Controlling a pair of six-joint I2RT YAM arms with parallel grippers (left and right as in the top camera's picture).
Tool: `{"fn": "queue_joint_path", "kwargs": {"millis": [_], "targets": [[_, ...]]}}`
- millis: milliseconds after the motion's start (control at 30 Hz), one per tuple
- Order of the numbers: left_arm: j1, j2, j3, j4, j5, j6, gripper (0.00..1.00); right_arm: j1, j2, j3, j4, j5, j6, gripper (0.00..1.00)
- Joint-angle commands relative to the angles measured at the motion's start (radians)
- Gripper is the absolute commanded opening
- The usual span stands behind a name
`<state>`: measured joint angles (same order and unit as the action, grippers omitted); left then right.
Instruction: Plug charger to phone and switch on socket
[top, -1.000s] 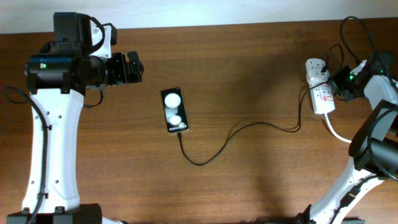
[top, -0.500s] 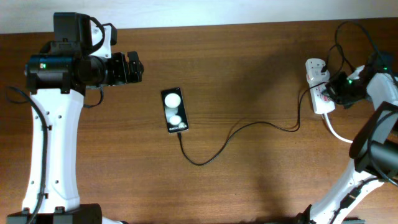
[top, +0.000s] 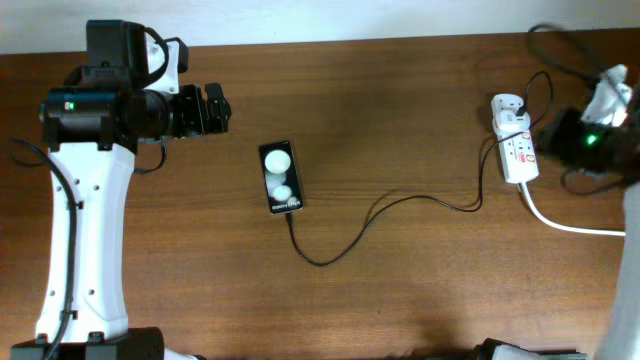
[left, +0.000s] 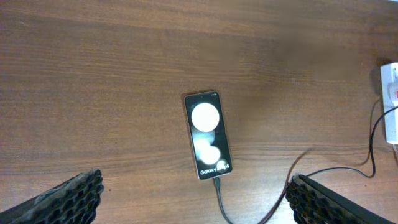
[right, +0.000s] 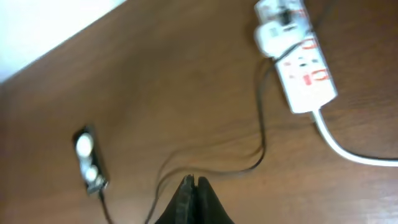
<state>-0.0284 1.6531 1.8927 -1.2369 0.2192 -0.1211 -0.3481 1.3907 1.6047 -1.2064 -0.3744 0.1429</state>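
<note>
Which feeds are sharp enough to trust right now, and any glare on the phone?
Overhead: sharp, except the right arm blurred beside the socket. Left wrist: crisp; the two white spots on the phone are part of its face, not glare. Right wrist: whole frame soft, socket markings unreadable.

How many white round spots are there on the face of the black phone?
2. One spot lies toward the phone's end away from the charger cable; the other spot lies toward the cable end, beside the small white text. None seems hidden.
</note>
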Motion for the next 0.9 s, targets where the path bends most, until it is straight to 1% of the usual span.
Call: {"fn": "queue_joint_path", "kwargs": {"millis": [0,67,133,167,200,333,467,567,667,700,733,800,867], "targets": [[-0.001,-0.01,0.004,0.001,-0.006,0.002,0.99,0.077,-0.122,0.013,-0.063,0.043,-0.042,0.04],[-0.001,-0.01,0.004,0.001,-0.006,0.002,0.99,0.121,-0.193,0.013,-0.127,0.043,-0.042,0.04],[-0.001,-0.01,0.004,0.001,-0.006,0.002,0.99,0.134,-0.244,0.013,-0.207,0.042,-0.03,0.29],[-0.001,-0.01,0.004,0.001,-0.006,0.002,0.99,0.134,-0.262,0.013,-0.259,0.041,-0.031,0.61],[-0.001,-0.01,0.004,0.001,-0.006,0.002,0.99,0.134,-0.274,0.013,-0.309,0.042,-0.031,0.99],[-0.001,-0.01,0.004,0.001,-0.006,0.002,0.99,0.134,-0.27,0.013,-0.327,0.044,-0.031,0.99],[-0.001,-0.01,0.004,0.001,-0.006,0.002,0.99,0.134,-0.264,0.013,-0.332,0.053,-0.071,0.99],[-0.001,-0.01,0.004,0.001,-0.006,0.002,0.99,0.134,-0.269,0.013,-0.332,-0.004,-0.161,0.99],[-0.001,-0.01,0.004,0.001,-0.006,0.002,0.99,0.134,-0.271,0.01,-0.326,-0.002,-0.177,0.99],[-0.001,-0.01,0.004,0.001,-0.006,0.002,0.99,0.141,-0.282,0.001,-0.304,-0.003,-0.194,0.99],[-0.001,-0.01,0.004,0.001,-0.006,0.002,0.99,0.164,-0.311,-0.023,-0.246,0.003,-0.212,0.99],[-0.001,-0.01,0.004,0.001,-0.006,0.002,0.99,0.203,-0.358,-0.074,-0.163,0.04,-0.214,0.99],[-0.001,-0.01,0.004,0.001,-0.006,0.002,0.99,0.254,-0.453,-0.195,-0.027,0.1,-0.214,0.99]]}}
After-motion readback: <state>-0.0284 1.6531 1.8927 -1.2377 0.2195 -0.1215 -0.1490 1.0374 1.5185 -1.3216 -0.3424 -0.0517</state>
